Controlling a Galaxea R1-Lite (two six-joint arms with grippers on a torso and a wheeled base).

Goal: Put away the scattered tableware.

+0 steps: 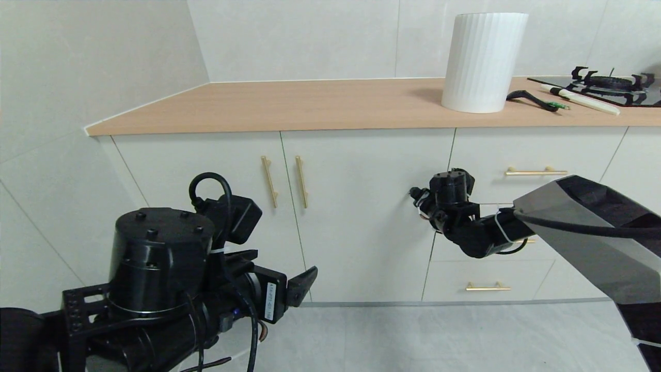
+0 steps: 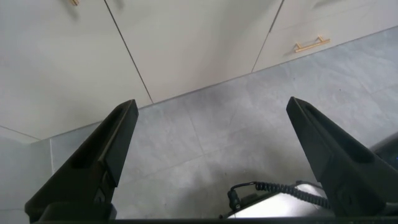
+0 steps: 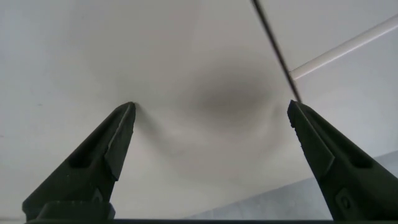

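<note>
Cabinet door [image 1: 361, 217] fronts right tool [image 3: 211, 109], spread wide; left tool [image 2: 211, 102] spread above floor [image 2: 211, 146]

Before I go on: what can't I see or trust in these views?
- Inside the white ribbed container: head view, its own wall hides it.
- The black utensil and white-handled utensil beside it: too small to tell what they are.
- The rest of the stove beyond the burner: cut off by the head view's right edge.
- Whether the right gripper touches the cabinet door: head view, its wrist blocks the tips.
</note>
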